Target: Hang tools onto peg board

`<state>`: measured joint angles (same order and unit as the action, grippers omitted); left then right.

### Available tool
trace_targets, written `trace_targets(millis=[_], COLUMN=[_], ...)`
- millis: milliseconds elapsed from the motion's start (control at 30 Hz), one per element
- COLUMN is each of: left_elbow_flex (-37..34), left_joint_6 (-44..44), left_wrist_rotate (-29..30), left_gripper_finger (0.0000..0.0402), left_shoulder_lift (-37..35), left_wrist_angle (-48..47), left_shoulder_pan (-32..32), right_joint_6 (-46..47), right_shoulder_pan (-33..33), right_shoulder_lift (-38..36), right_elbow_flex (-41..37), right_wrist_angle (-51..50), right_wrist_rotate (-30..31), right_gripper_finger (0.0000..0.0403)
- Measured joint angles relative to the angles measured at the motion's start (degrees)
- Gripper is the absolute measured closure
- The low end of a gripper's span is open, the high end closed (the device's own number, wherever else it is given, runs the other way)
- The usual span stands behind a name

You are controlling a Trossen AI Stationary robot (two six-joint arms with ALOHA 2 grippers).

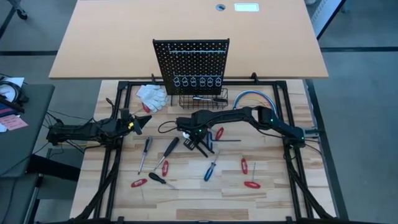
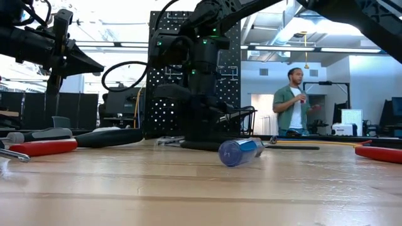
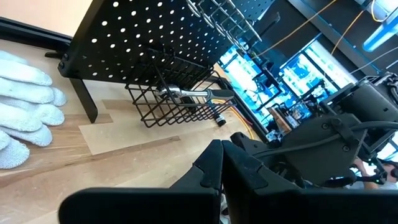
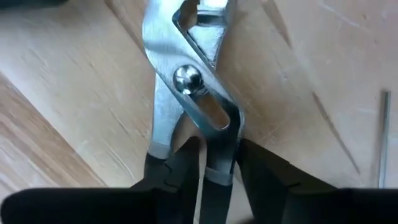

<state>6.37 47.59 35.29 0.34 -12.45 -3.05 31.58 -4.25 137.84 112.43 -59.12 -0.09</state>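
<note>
The pliers (image 4: 186, 81), with a silver head and dark handles, lie flat on the table's middle (image 1: 200, 147). My right gripper (image 4: 219, 155) is low over them, pointing down. It is slightly open, with its two fingers on either side of one handle just below the joint. My left gripper (image 3: 222, 171) is shut and empty, raised above the table's left part (image 1: 138, 122). The black peg board (image 1: 191, 59) stands upright at the far edge. Below its row of silver rings is a wire basket (image 1: 203, 98) holding a silver tool (image 3: 189, 94). My right gripper comes from above and straddles one pliers handle (image 4: 221, 165) close to the joint, across the handle. A thin strip of table shows between one finger (image 4: 183, 165) and the handle. I cannot tell whether the fingers touch it. The pliers lie flat on the table.
Loose screwdrivers lie on the near half: red (image 1: 138, 183), (image 1: 244, 165), (image 1: 251, 184), black (image 1: 171, 147), (image 1: 158, 179), and blue (image 1: 210, 171). White gloves (image 1: 152, 96) lie left of the basket and a blue cable (image 1: 255, 96) curves to its right. A person (image 2: 294, 103) stands in the room behind.
</note>
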Motion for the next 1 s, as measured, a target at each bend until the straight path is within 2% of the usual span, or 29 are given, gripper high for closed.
trace_targets(millis=[367,533,700,867,1000], left_elbow_flex=[0.00,0.00,0.00,0.00,0.00], left_joint_6=[0.00,-0.02,-0.02,-0.02,-0.02], left_wrist_rotate=[0.02,0.01,0.02,0.00,0.00], left_gripper_finger=[0.0401,0.0401,0.0402,0.0402,0.0402], left_shoulder_lift=[0.00,0.00,0.00,0.00,0.00], left_wrist_angle=[0.00,0.02,0.02,0.00,0.00], left_shoulder_pan=[0.00,0.00,0.00,0.00,0.00], right_joint_6=[-2.99,-11.20,-15.29,-15.94,-10.53], right_shoulder_pan=[0.42,0.14,-0.68,-1.18,-0.87], right_shoulder_lift=[0.22,0.42,0.44,0.44,0.35], right_elbow_flex=[2.41,3.84,3.84,3.90,4.02], right_wrist_angle=[-0.67,-0.18,0.87,2.81,1.42], right_wrist_rotate=[0.19,0.23,-0.31,-2.05,-4.90], right_gripper_finger=[0.0364,0.0361,0.0305,0.0203,0.0125])
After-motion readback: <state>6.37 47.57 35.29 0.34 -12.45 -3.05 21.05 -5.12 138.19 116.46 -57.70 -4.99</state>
